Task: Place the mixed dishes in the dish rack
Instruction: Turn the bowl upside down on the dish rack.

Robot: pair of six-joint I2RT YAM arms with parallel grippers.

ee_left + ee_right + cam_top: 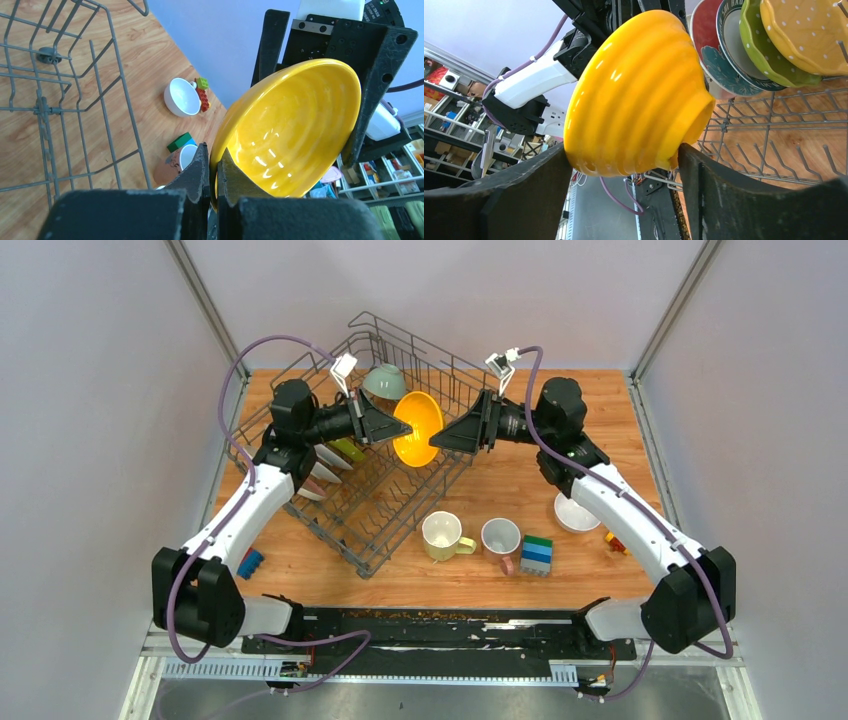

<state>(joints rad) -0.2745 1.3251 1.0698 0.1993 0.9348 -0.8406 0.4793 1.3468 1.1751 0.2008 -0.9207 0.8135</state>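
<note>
Pale yellow mug [441, 535] and white pink-handled mug [501, 537] sit on the table [480, 485], well nearer than both claws, w/ stacked blocks [537, 554] beside them. Yellow-orange bowl [418, 428] hangs over the dish rack [395, 502] btw the two claws. The left gripper [212, 152] is pinched tight on its rim. The right gripper [437, 440] has its fingers spread either side of the bowl's body, can't tell if they're squeezing it tbh. Pale green bowl [384, 381] sits in the rack just behind the left claw.

Pale lavender-grey walls [90, 390], light wooden table [600, 410], cluttered shelving [395, 172] beyond, even light.
</note>
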